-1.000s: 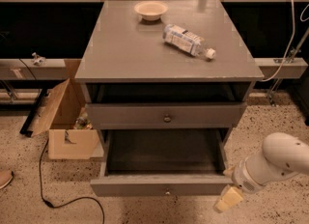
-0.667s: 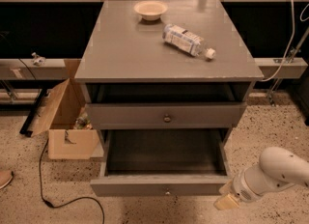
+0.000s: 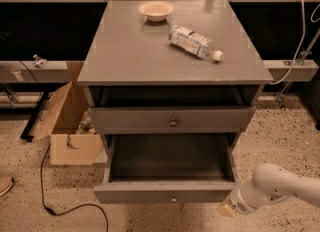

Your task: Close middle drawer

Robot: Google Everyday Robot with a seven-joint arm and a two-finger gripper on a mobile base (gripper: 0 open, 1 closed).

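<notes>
The middle drawer (image 3: 165,192) is a grey wooden drawer pulled far out of the cabinet, its empty inside showing. Its flat front panel faces me, with a small round knob (image 3: 173,199) at the centre. Above it is the upper grey front with a brass knob (image 3: 173,122). The lowest front is hidden beneath the open drawer. My gripper (image 3: 226,209) is at the end of the white arm (image 3: 280,186) at the bottom right. Its yellowish tip is low, just beside the right end of the drawer's front panel.
On the cabinet top (image 3: 125,51) stand a small bowl (image 3: 156,10) and a plastic bottle (image 3: 195,41) lying on its side. An open cardboard box (image 3: 70,126) and a black cable (image 3: 70,208) lie on the speckled floor to the left. A white cable (image 3: 300,41) hangs at the right.
My arm has lowered, bringing the gripper tip closer to the right end of the open drawer's front. The drawer has not moved.
</notes>
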